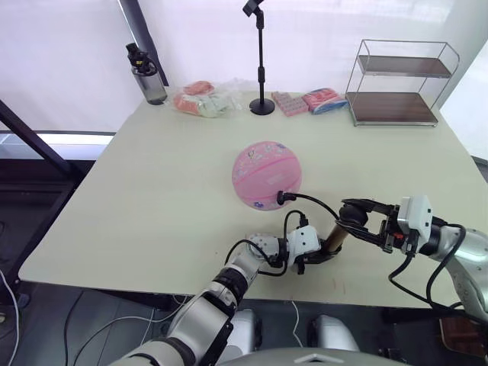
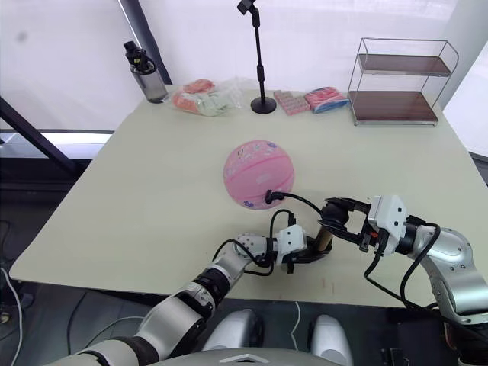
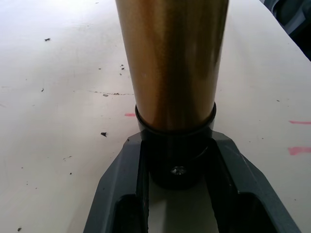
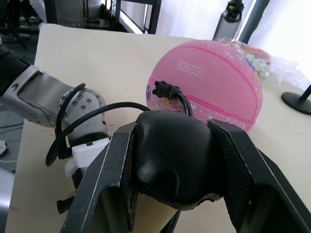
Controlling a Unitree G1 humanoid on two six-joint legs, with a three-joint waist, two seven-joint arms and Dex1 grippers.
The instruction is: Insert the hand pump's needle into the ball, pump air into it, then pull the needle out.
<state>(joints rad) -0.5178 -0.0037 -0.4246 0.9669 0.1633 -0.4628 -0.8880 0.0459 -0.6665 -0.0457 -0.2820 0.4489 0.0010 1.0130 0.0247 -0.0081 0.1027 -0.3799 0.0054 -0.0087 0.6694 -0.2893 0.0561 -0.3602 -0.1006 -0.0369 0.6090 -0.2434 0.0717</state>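
Near the table's [image 1: 114, 198] front edge, left gripper [image 1: 313, 258] is clamping the hand pump [image 1: 332, 238] base steady while right gripper [image 1: 357, 215] is pinching its T-handle for pumping, needle fitting [image 1: 284, 197] seated in the ball [image 1: 266, 175].

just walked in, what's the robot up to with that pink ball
It is set up to pump the ball. The left gripper clamps the pump at its base, the right gripper holds the handle. The hose runs to a black fitting on the ball's side, so the needle appears to be in.
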